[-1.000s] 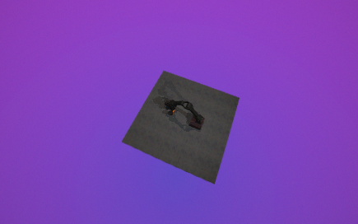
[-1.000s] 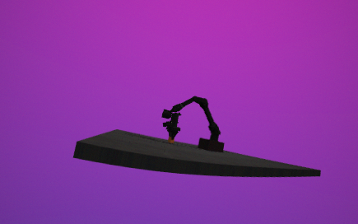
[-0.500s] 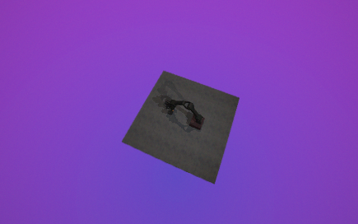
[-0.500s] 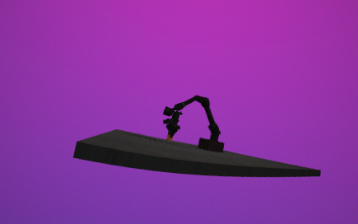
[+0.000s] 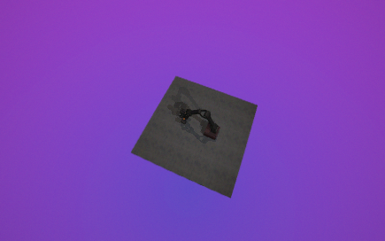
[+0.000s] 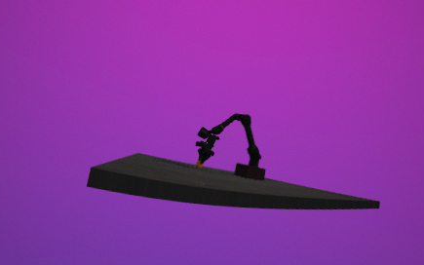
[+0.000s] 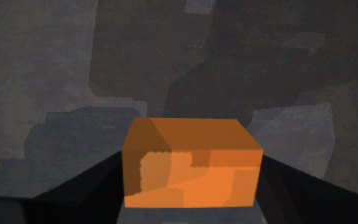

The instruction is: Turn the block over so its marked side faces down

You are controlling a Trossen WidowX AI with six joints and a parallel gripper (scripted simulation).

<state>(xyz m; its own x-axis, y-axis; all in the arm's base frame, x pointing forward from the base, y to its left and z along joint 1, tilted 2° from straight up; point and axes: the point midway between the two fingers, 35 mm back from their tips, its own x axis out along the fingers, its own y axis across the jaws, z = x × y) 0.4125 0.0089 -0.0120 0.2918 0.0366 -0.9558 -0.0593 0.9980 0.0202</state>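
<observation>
The orange block [image 5: 183, 119] [image 6: 200, 164] [image 7: 200, 182] is between the two black fingers of my gripper [image 6: 201, 161] [image 7: 189, 160]. The gripper is shut on it, one finger against each end in the wrist view. Two long faces of the block show there, plain orange with patches of light and shade. No mark can be made out on them. In the exterior view the gripper leans and the block is at its tip, low over the grey table [image 5: 200, 164] [image 6: 162, 180]. Whether the block touches the table cannot be told. Its underside is hidden.
The arm's dark red base [image 5: 211, 131] [image 6: 250, 171] stands on the table, to the right of the gripper in the top and exterior views. The arm arches over from it. Dark arm shadows lie on the table around the gripper.
</observation>
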